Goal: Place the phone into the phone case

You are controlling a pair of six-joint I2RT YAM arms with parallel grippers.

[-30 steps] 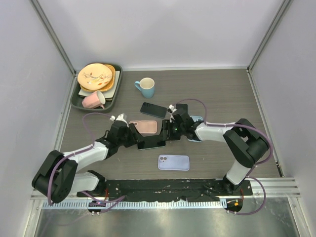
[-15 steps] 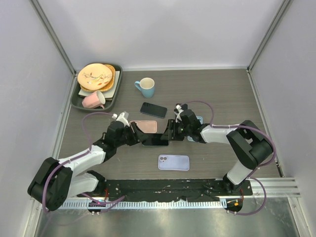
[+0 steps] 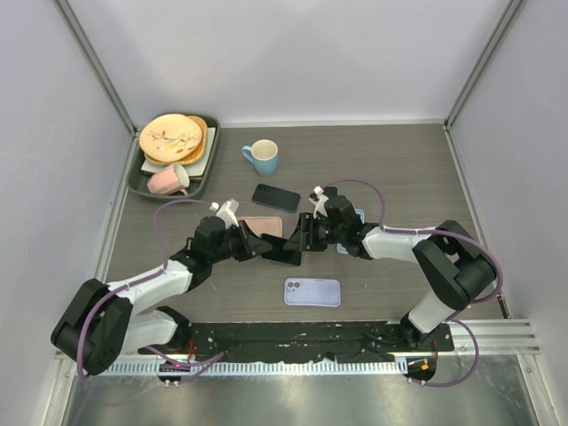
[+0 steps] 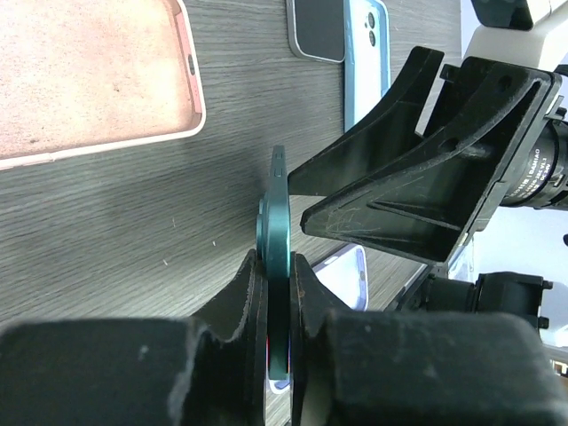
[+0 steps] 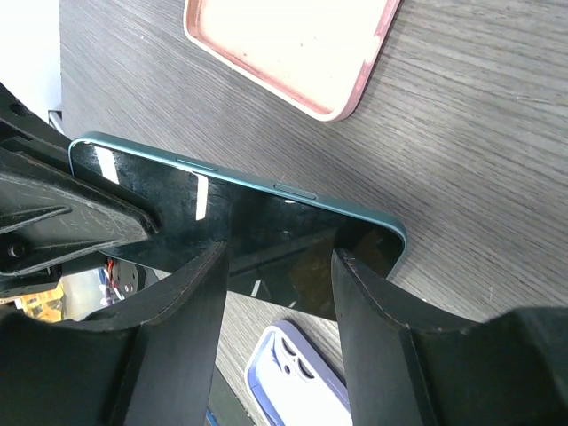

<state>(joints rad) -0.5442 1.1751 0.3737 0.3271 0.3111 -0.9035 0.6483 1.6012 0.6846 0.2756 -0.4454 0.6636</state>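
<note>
A dark green phone point(image 3: 281, 251) with a black screen is held on its edge, raised off the table, between my two grippers. My left gripper point(image 3: 259, 246) is shut on its left end; in the left wrist view the phone point(image 4: 279, 213) is pinched between the pads of my left gripper point(image 4: 279, 266). My right gripper point(image 3: 303, 240) is open, its fingers standing in front of the screen point(image 5: 257, 226) at the phone's right end, with my right gripper point(image 5: 280, 266) not clamped on it. The empty pink phone case point(image 3: 260, 227) lies open side up just behind, and shows in both wrist views point(image 4: 89, 80) point(image 5: 293, 44).
A lavender phone point(image 3: 312, 291) case lies open side up near the front. A black phone point(image 3: 276, 197) and a light blue phone point(image 3: 354, 216) case lie behind. A blue mug point(image 3: 263, 156) stands further back. A tray point(image 3: 202, 177) with plates and a pink mug point(image 3: 169, 179) is at back left.
The green phone lay flat on the table a second ago; now it is tipped up on its edge in my left gripper. Only my left gripper shifted slightly to the right.
</note>
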